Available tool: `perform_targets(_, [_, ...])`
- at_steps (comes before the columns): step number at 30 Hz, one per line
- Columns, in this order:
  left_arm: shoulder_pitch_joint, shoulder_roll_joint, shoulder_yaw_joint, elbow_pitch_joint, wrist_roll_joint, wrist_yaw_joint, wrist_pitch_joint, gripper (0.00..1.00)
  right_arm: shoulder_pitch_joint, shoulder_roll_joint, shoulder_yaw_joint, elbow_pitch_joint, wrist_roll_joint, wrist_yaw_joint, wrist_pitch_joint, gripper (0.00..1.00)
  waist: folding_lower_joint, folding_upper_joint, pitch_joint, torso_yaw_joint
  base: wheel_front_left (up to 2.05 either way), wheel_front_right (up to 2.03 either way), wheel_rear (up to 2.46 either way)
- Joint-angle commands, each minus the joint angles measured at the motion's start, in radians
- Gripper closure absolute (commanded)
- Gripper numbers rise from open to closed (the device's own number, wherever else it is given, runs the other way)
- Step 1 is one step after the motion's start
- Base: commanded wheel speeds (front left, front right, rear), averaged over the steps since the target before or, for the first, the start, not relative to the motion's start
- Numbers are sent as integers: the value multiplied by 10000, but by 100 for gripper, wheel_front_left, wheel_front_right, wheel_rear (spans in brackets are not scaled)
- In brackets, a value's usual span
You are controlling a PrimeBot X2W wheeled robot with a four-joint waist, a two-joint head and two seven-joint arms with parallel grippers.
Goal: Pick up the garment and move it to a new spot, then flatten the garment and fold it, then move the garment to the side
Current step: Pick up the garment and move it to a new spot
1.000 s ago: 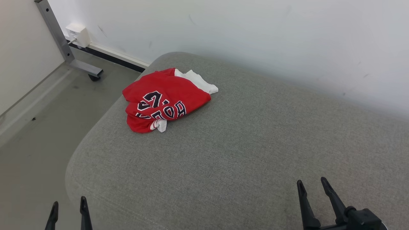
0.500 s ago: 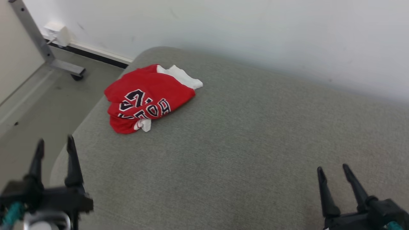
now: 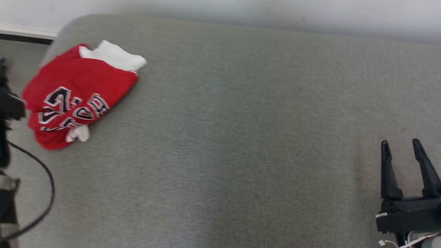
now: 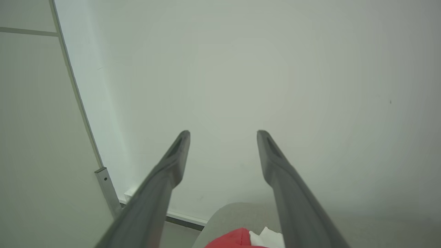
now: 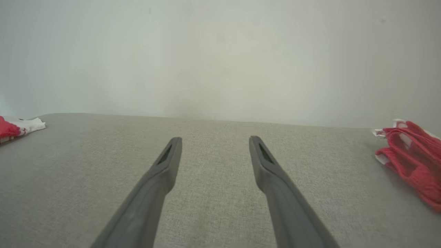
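The garment (image 3: 75,100) is a red jersey with dark lettering and a white part, lying bunched at the far left corner of the grey cushion (image 3: 241,137). A dark, blurred part of my left arm (image 3: 8,103) sits at the left edge, right beside the garment. In the left wrist view my left gripper (image 4: 224,132) stands open and empty, raised toward the wall, with the garment (image 4: 237,241) just below it. My right gripper (image 3: 400,144) is open over the cushion's near right part, far from the garment. The right wrist view shows this gripper (image 5: 215,138) with nothing between its fingers and the garment (image 5: 13,127) far left.
A pale wall runs along the cushion's far side. Floor and a dark baseboard (image 3: 24,36) lie beyond its rounded left corner, with a metal post (image 4: 106,189) there. Another red-and-white cloth (image 5: 410,155) lies on the cushion, at the right of the right wrist view.
The camera has swung right and down, so the whole picture shifted left. My left arm rose from the lower left to beside the garment. The garment has not moved on the cushion.
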Motion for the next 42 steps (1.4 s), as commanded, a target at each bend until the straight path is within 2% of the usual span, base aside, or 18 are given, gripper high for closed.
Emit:
perform_targets(1, [-452, 229, 98, 221, -76, 19, 211, 0, -233, -25, -45, -84, 71, -25, -54, 0, -3, -2, 1842, -1808, 0, 0, 0])
perform_targets(7, [-1382, 950, 117, 1324, -117, -11, 991, 0, -478, -105, -190, -281, 150, -25, -71, 0, -3, -2, 2407, -2311, 0, 0, 0])
perform_targets(9, [-1527, 935, 101, 1798, -207, 31, 1231, 0, -548, -149, -234, -380, 136, -25, -78, 0, -3, -2, 2486, -2384, 0, 0, 0])
perform_targets(13, [-1730, 1257, 35, 2941, -203, 14, 1761, 0, -531, -225, -295, -535, 68, -26, -82, 0, -3, -2, 2543, -2451, 0, 0, 0])
perform_targets(26, [-2094, 1551, -293, 6128, -524, -67, 4250, 0, -487, -272, -138, -803, -123, -25, 110, 0, -3, -2, 2226, -2487, 0, 0, 0])
perform_targets(30, [-2122, 1552, -306, 6488, -670, -95, 4499, 0, -478, -276, -109, -832, -135, -25, 159, 0, -3, -2, 2162, -2503, 0, 0, 0])
perform_targets(31, [-2072, 1581, -397, 6589, -596, -100, 4512, 58, -473, -253, -92, -842, -155, -26, 162, 0, -3, -2, 2132, -2513, 0, 0, 0])
perform_targets(32, [-2051, 1610, -402, 6615, -599, -71, 4302, 100, -471, -221, -70, -844, -154, -26, 151, 0, -3, -2, 2096, -2520, 0, 0, 0])
perform_targets(38, [-2335, 1728, -483, 6223, -377, 257, 2310, 100, -389, -72, -7, -654, -103, -26, 93, 0, -3, -2, 1669, -2468, 0, 0, 0])
perform_targets(42, [-2656, 1796, -720, 5770, -160, 178, 1079, 100, -357, 104, 113, -374, -23, -27, 32, 0, -3, -2, 1153, -2418, 0, 0, 0])
